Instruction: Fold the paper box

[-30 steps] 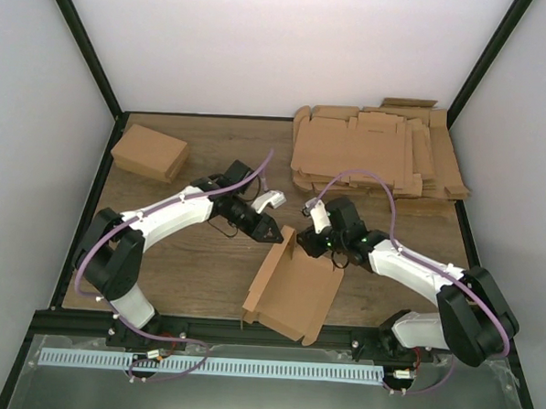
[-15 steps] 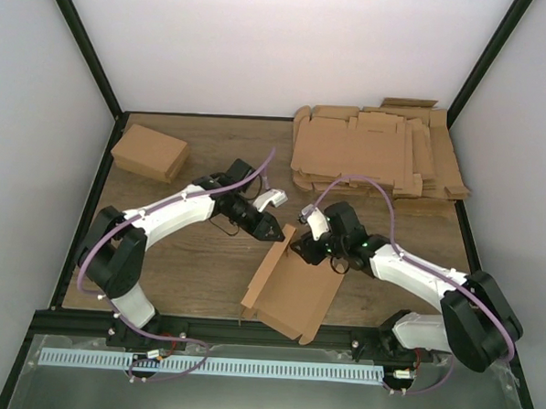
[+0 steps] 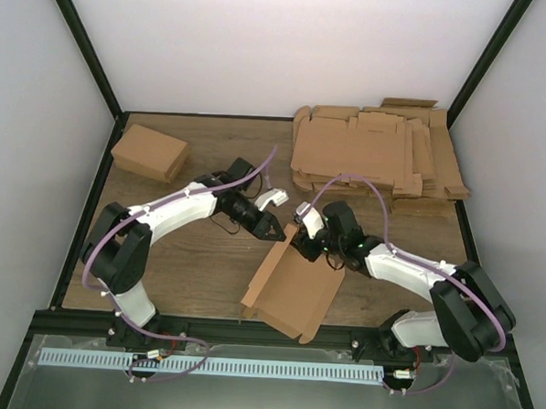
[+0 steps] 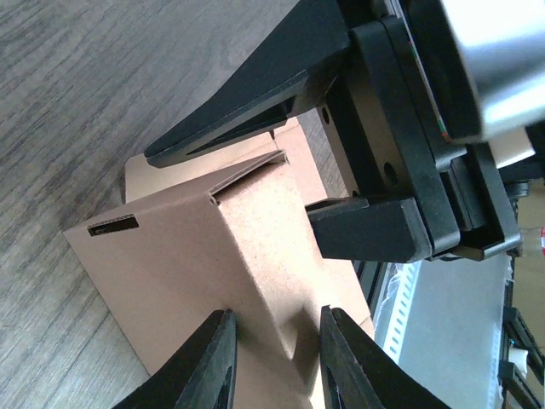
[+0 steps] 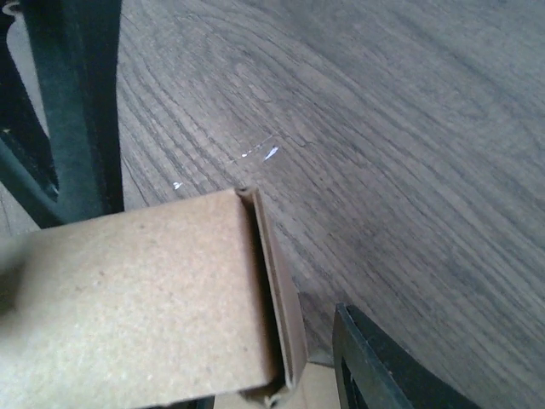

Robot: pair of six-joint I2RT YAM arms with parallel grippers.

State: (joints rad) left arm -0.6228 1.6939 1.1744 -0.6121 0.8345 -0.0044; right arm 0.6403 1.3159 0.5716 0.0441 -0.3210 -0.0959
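Note:
The paper box (image 3: 293, 295) lies part-folded near the table's front edge, with one side wall raised at its far left corner. My left gripper (image 3: 273, 230) is at that wall from the left. In the left wrist view it (image 4: 277, 313) is open, its fingers astride the wall's folded corner (image 4: 255, 221) with gaps on both sides. My right gripper (image 3: 301, 248) is at the same wall from the right. In the right wrist view it (image 5: 272, 362) is open around the doubled wall edge (image 5: 277, 290); one finger (image 5: 375, 366) shows, the other is hidden behind cardboard.
A finished brown box (image 3: 149, 152) sits at the far left. A thick pile of flat blanks (image 3: 376, 155) lies at the far right. Both grippers are crowded tip to tip at the raised wall. The black frame rail (image 3: 248, 330) runs just in front of the box.
My right gripper has moved left onto the raised wall. My left gripper has barely moved. The box has barely moved.

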